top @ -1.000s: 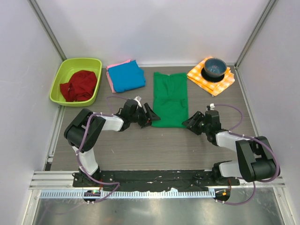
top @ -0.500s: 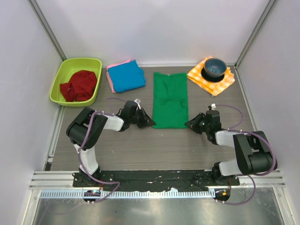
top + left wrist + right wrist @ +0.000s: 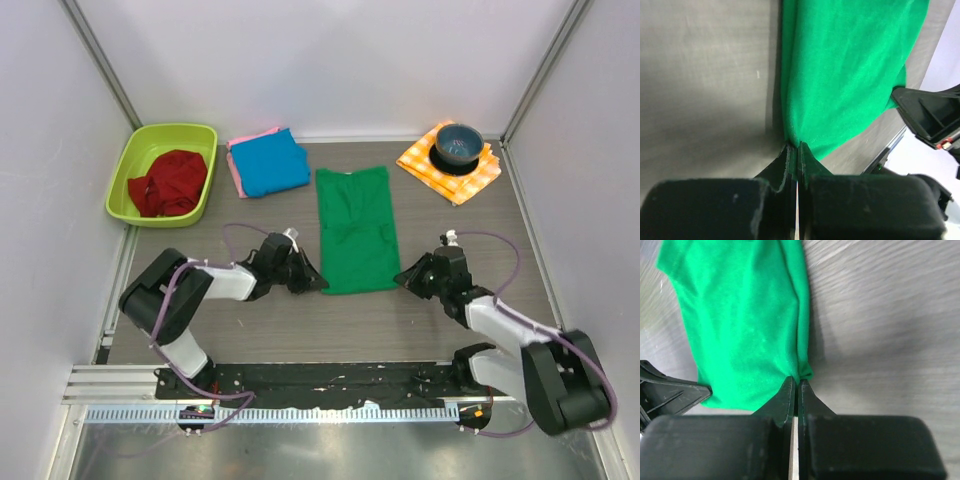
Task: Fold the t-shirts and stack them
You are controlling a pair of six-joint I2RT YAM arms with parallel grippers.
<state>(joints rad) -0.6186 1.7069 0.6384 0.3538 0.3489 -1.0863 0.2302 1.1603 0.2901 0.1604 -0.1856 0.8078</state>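
A bright green t-shirt [image 3: 355, 228] lies as a long folded strip in the middle of the table. My left gripper [image 3: 318, 283] is shut on its near left corner, and the left wrist view shows green cloth [image 3: 840, 75] pinched between the fingertips [image 3: 794, 146]. On the other side, my right gripper [image 3: 401, 277] is shut on the near right corner, with the cloth [image 3: 740, 320] caught at its tips [image 3: 796, 381]. A folded blue t-shirt [image 3: 270, 163] lies at the back left on top of a pink t-shirt [image 3: 234, 172], of which only an edge shows.
A lime green tub [image 3: 137, 150] holding a red cloth [image 3: 168, 182] stands at the back left. An orange-and-white checked cloth [image 3: 470, 178] with a dark bowl [image 3: 458, 143] on it lies at the back right. White walls close in the table on three sides.
Both grippers have closed on the near corners of the green t-shirt. The shirt has slid toward the near edge and a little to the left, and both arms have drawn back with it.
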